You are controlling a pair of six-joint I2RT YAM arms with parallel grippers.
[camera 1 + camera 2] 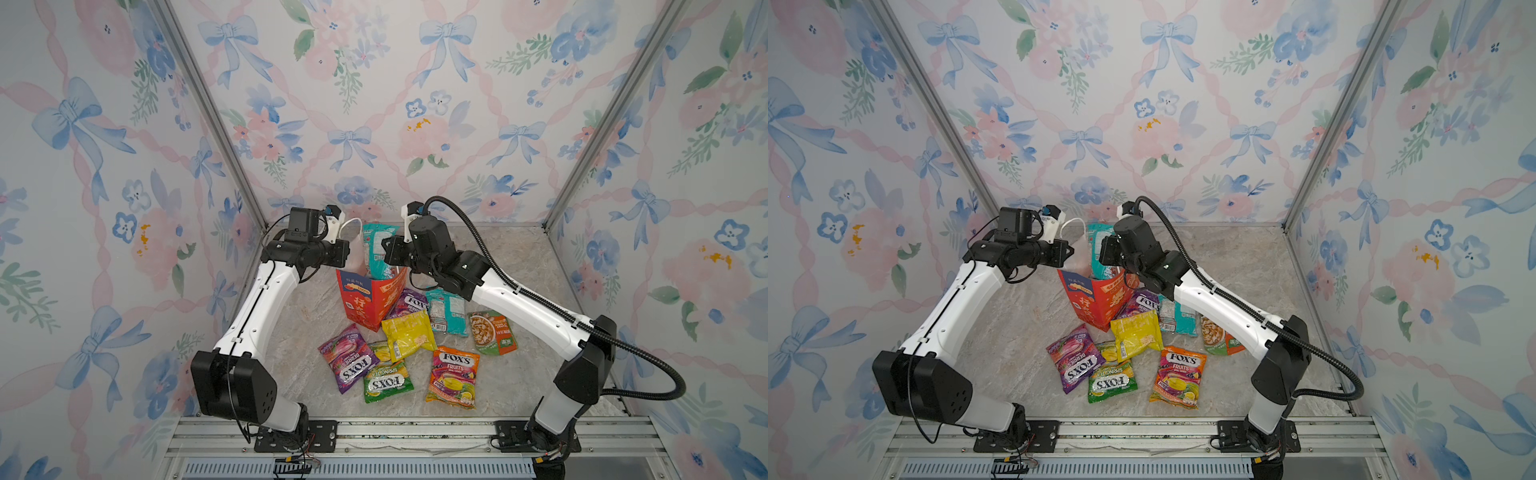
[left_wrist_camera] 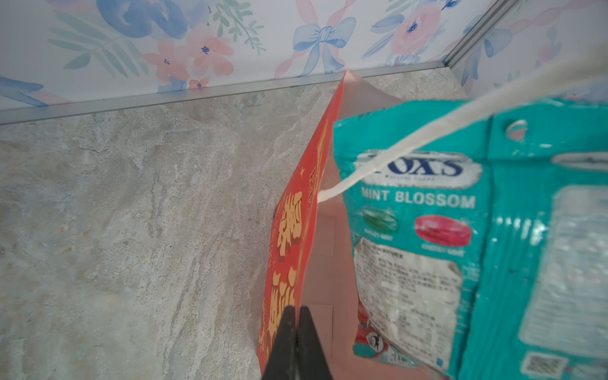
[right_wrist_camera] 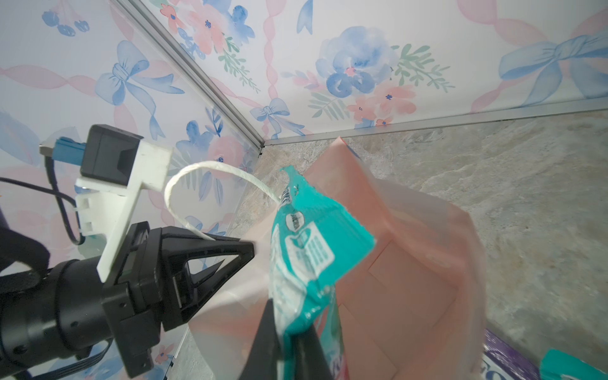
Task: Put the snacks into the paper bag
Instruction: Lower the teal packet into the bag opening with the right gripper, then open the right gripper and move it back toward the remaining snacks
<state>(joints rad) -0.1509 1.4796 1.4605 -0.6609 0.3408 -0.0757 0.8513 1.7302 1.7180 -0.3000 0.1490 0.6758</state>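
Teal packet (image 3: 306, 250) hangs half inside the bag (image 1: 362, 305), clenched by right fingers (image 3: 263, 342); left fingers (image 2: 286, 339) pinch its wall.

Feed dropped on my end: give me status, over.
Left gripper shut on bag wall, holding it open. Right gripper shut on teal packet, partly in bag mouth. Cord handle beside packet top.

Both arms in, elbows out. My left arm (image 1: 257, 307) bends forward, left gripper (image 2: 297, 311) pinched tight on the paper bag (image 2: 289, 230) wall. My right arm (image 1: 532, 316) angles inward, right gripper (image 3: 289, 324) clamped on a teal packet (image 3: 302, 250).
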